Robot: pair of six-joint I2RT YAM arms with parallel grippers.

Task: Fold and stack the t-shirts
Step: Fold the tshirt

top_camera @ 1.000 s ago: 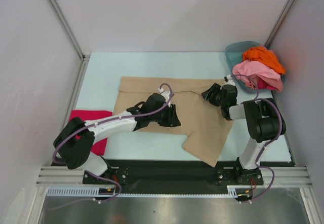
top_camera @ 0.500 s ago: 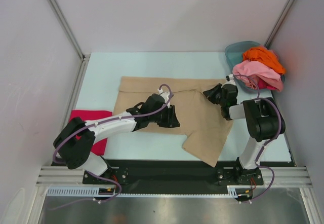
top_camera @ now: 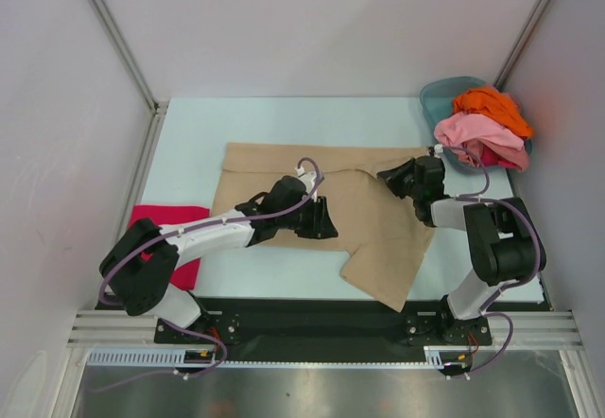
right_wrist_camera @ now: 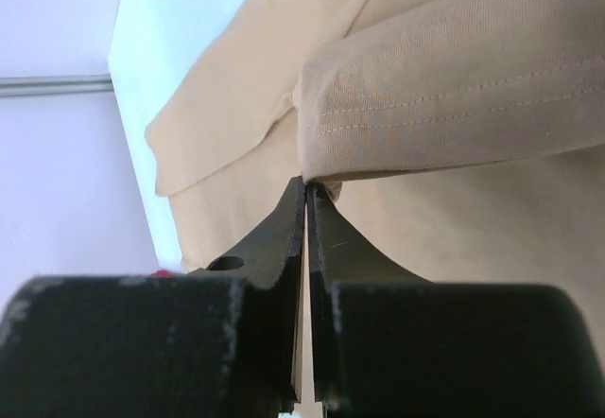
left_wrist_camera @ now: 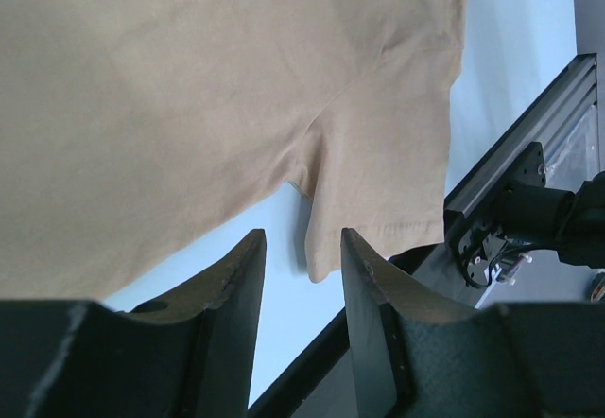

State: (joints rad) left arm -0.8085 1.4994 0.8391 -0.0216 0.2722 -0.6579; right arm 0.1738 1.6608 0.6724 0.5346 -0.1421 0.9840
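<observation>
— Pale blue-green table (top_camera: pixel 189 134) between white walls. Spread over its middle, a large tan t-shirt (top_camera: pixel 274 167), mostly flat, with one sleeve reaching toward the near edge at the right.
— And the other shirts?
— At the near left, a flat magenta-red shirt (top_camera: pixel 163 216), partly under the left arm. Heaped in the teal basin (top_camera: pixel 431 95) at the far right corner, a pink shirt (top_camera: pixel 473 134) and an orange shirt (top_camera: pixel 492 106), both crumpled, with a bit of red below.
— The claws?
— As for the right gripper (right_wrist_camera: pixel 306 186): clenched on a stitched hem fold of the tan t-shirt, well inside its right edge. As for the left gripper (left_wrist_camera: pixel 301 248): released, fingers apart, over the cloth close to the sleeve seam.
— Changed since one second ago?
— Only a little. Right elbow now more outward to the right and lower, claw almost at the same place, now closed. Left arm as before, cloth outline the same.
— Hard to see?
— Middle of the tan t-shirt covered by the left arm. Cannot tell about contact between left fingers and cloth. Cannot separate the garments under the pink one.
</observation>
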